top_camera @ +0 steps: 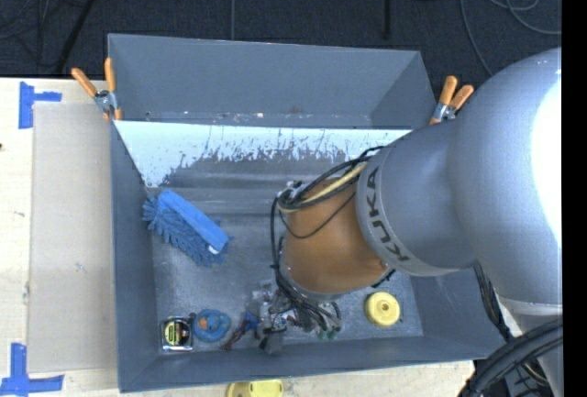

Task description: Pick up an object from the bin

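Gripper [275,324] low against near wall of grey bin [266,83], orange wrist cover above it. Jaws spread or pressed together: cannot tell. Small dark clutter [246,332] touching jaws on view-left, shape and long axis unreadable. Further view-left: blue round piece [212,325], then yellow-black tape measure [177,333]. View-right of jaws, near: yellow disc [382,308]. Blue brush [186,227] well apart, lying diagonal.

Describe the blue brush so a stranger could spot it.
In the grey metal bin, look at the left half of the floor, midway front to back. The blue brush lies there alone, slanted. Unlike the tape measure and small blue round thing by the front wall, it is long and bristly.
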Controlling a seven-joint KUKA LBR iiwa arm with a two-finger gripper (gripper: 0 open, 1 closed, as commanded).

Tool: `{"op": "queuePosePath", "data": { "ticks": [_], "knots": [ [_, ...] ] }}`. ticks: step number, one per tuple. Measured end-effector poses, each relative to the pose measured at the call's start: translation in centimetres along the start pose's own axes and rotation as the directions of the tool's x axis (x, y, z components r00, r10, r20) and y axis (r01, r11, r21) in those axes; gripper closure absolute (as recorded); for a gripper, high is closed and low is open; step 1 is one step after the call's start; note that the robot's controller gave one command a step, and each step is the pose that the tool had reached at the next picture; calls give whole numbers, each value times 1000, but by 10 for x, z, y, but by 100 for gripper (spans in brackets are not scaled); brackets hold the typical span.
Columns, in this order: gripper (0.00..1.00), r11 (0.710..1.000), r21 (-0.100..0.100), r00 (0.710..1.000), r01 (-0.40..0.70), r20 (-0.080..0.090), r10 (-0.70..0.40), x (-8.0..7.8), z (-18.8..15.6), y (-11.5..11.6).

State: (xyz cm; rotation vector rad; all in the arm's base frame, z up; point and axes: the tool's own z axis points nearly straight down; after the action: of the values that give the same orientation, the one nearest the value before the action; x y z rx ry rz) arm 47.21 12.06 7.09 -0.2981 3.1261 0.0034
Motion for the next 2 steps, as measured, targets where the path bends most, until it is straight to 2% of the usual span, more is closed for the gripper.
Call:
{"op": "queuePosePath", "data": {
  "ticks": [2],
  "knots": [
    [100,1000,2,1000,0,-8,0,3,-19,0]
  ]
}}
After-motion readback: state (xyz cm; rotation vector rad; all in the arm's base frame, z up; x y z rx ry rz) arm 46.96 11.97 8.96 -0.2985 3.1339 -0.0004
